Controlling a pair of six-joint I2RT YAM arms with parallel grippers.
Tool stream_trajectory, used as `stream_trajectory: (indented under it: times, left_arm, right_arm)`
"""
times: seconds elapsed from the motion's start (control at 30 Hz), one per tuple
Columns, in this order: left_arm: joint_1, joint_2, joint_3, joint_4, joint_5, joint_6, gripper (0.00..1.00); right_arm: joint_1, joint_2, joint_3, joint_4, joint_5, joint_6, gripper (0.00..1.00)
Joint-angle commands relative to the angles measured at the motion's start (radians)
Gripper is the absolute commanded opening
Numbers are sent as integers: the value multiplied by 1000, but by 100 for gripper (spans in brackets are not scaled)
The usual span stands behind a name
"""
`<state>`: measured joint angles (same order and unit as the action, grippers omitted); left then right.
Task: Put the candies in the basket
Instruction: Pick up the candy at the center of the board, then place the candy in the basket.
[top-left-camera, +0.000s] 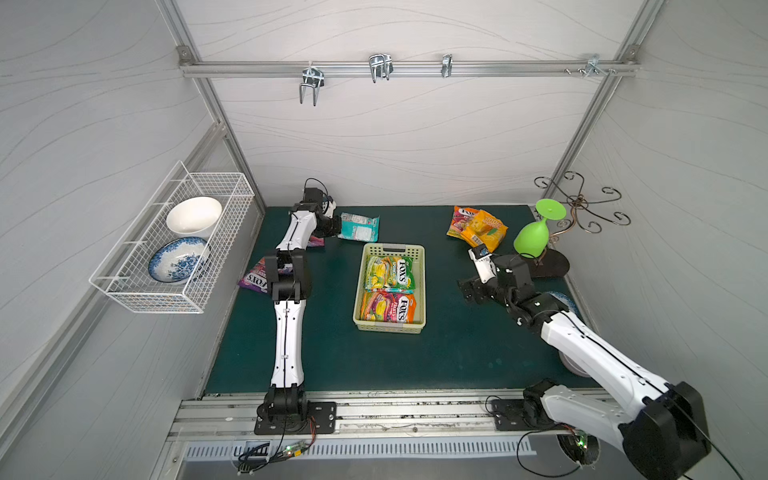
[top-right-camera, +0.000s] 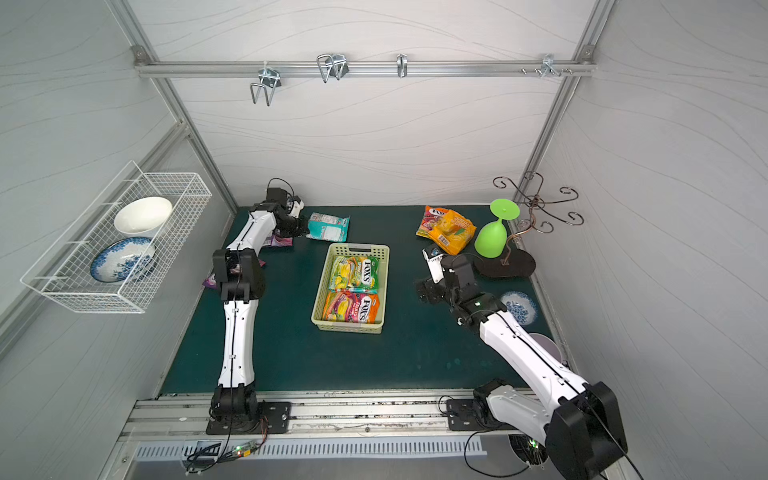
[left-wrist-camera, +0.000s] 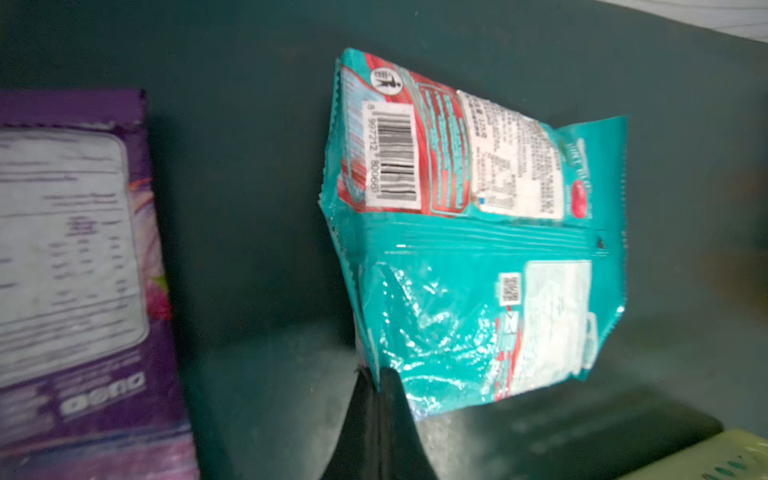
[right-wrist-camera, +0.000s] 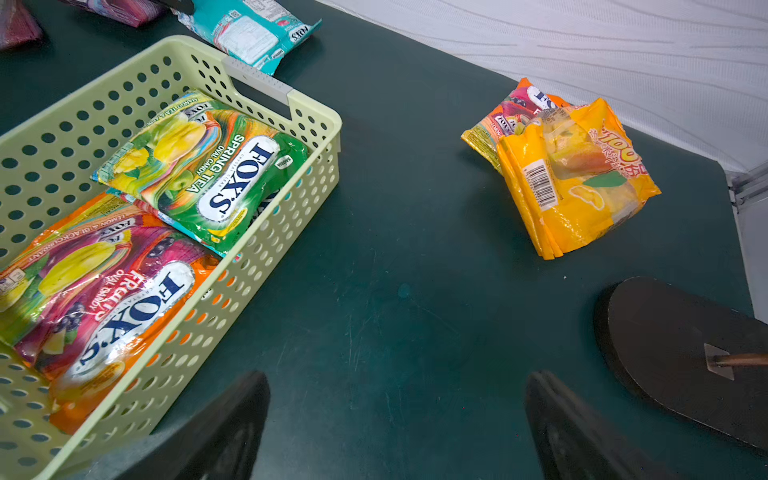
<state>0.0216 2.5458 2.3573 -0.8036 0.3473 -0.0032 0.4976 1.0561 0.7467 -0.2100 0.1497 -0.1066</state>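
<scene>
Left pincer (left-wrist-camera: 376, 376): jaws closed on the edge of the teal bag (left-wrist-camera: 478, 232), gripping it at one corner with the barcode side facing the wrist camera. In both top views this teal bag (top-left-camera: 360, 227) (top-right-camera: 329, 227) sits at the far end of the desk (top-left-camera: 457, 353), just beyond the far handle end of the basket (top-left-camera: 394, 328) and outside it. Whether the bag is clear of the desk surface cannot be told. Right pincer (right-wrist-camera: 397, 376): jaws spread wide, nothing between them, positioned above bare desk between the basket and the dark stand base (right-wrist-camera: 685, 357). Basket contents: two candies lying flat, a green bag (top-left-camera: 390, 273) (right-wrist-camera: 203, 170) at the far end and a pink-and-orange bag (top-left-camera: 388, 307) (right-wrist-camera: 104, 299) at the near end, the green one overlapping the other's edge. Candies outside the basket: a yellow bag (top-left-camera: 484, 233) (right-wrist-camera: 577, 187) at the far right of the desk, resting partly on top of an orange bag (top-left-camera: 460, 218) (right-wrist-camera: 513, 112). A purple bag (left-wrist-camera: 83, 270) lies just beside the left pincer, label side up. A second purple bag (top-left-camera: 254, 282) lies at the left edge of the desk, partly hidden by the left arm. An upturned green goblet (top-left-camera: 536, 237) stands at the far right, near the yellow bag.
</scene>
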Motion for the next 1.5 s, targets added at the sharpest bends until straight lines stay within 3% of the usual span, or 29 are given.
stream_trajectory:
  times: [0.0, 0.43, 0.97, 1.2, 1.47]
  left_arm:
    - [-12, -150, -12, 47, -4, -23, 0]
    - [-116, -467, -127, 78, -64, -4, 0]
    - [-260, -892, -548, 140, -44, -68, 0]
    - [-280, -1049, -790, 200, 31, -171, 0]
    - [-323, -1147, -943, 216, 124, -197, 0]
  right_arm:
    - [14, -33, 6, -10, 8, -12, 99]
    - [33, -65, 7, -3, 26, -16, 99]
    - [26, -84, 10, 3, 32, -9, 99]
    - [18, -82, 8, 4, 40, -1, 99]
    - [11, -76, 13, 0, 34, 0, 99]
